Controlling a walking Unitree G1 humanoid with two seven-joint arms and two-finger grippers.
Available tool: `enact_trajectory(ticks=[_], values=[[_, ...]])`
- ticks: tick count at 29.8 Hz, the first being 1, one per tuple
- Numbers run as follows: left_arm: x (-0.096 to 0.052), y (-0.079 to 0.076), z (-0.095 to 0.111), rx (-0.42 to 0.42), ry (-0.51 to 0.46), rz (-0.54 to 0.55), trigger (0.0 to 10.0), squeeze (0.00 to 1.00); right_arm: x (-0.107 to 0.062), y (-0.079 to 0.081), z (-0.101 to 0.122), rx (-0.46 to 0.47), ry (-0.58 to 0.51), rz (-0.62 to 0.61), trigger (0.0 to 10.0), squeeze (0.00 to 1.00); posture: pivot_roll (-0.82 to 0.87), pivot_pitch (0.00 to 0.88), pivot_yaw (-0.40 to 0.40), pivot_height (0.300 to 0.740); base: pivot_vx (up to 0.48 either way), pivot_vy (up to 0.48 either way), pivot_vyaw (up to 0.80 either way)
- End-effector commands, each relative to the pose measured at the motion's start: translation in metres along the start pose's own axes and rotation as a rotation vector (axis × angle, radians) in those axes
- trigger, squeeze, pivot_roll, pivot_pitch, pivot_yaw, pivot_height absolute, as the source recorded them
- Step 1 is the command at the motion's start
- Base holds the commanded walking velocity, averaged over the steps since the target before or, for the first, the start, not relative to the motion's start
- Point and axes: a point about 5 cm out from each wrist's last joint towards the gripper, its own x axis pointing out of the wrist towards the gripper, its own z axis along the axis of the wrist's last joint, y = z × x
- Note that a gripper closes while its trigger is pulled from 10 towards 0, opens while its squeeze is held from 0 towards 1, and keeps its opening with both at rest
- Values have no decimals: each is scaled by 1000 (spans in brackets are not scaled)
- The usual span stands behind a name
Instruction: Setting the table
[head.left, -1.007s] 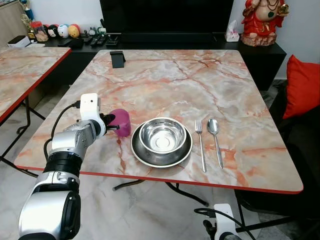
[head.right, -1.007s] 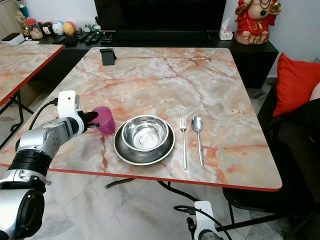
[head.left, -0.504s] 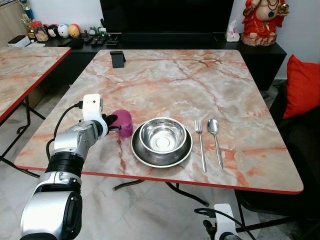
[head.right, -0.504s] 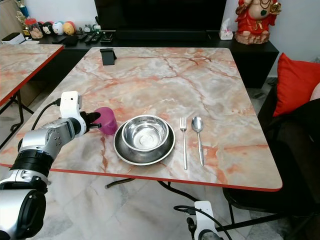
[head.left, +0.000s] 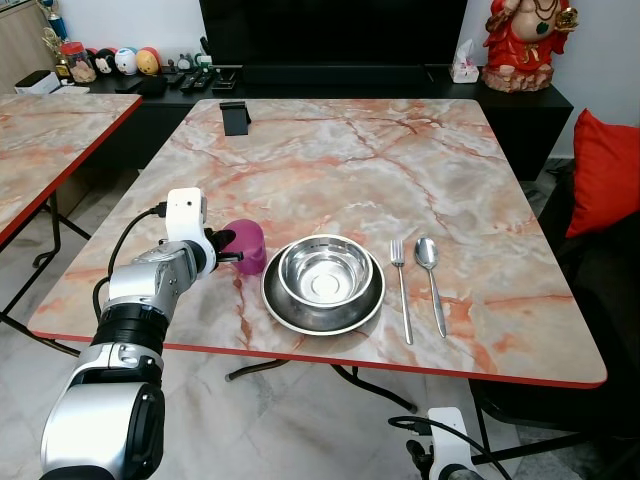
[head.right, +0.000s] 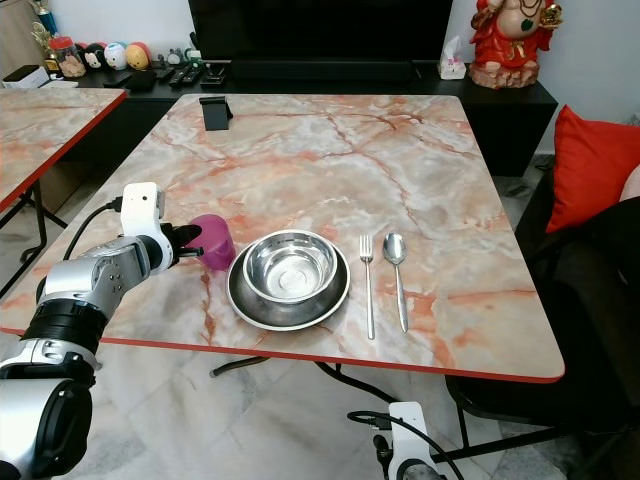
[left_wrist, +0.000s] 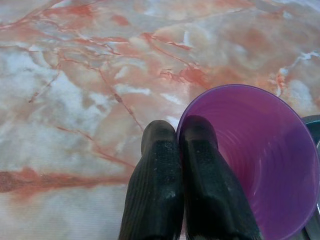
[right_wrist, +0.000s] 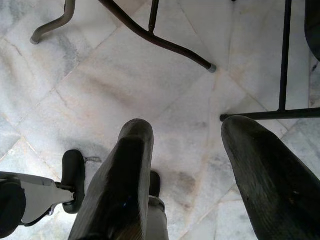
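A purple cup (head.left: 247, 243) stands on the marble table (head.left: 340, 160), just left of a steel bowl (head.left: 324, 274) that sits in a steel plate (head.left: 285, 310). My left gripper (head.left: 222, 250) is shut on the cup's rim, one finger inside the cup (left_wrist: 260, 155) and one outside. A fork (head.left: 400, 288) and a spoon (head.left: 431, 278) lie side by side right of the plate. My right gripper (right_wrist: 187, 165) hangs open below the table, over the tiled floor.
A black phone stand (head.left: 234, 117) sits at the table's far left. A second marble table (head.left: 50, 140) stands to the left. A dark TV bench (head.left: 300, 80) with small items and a red figurine (head.left: 525, 40) runs behind. A red cushion (head.left: 605, 170) lies at right.
My left gripper and the cup have shifted slightly to the right, closer to the plate. The rest stays as it was.
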Motion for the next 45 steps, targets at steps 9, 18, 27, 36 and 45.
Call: enact_trajectory(ticks=[9,18,27,36,45], values=[[0,-1,3,17,-2,6,10000,525,0,1,-1,1,4,7,10000,0,-62,0,30,740,0,0,0],[1,-1,3,16,-6,13,10000,655,0,1,-1,0,5,8,10000,0,-61,0,28,740,0,0,0],[-1,1,9,16,-59,35,10000,0,0,1,-1,-1,7,9,10000,0,-59,0,27,740,0,0,0],[0,-2,12,18,-76,15,10000,267,0,1,-1,-2,7,9,10000,0,-60,0,28,740,0,0,0],[0,1,3,3,-27,34,10000,765,0,0,-1,-6,10,10,10000,0,-58,0,24,740,0,0,0]])
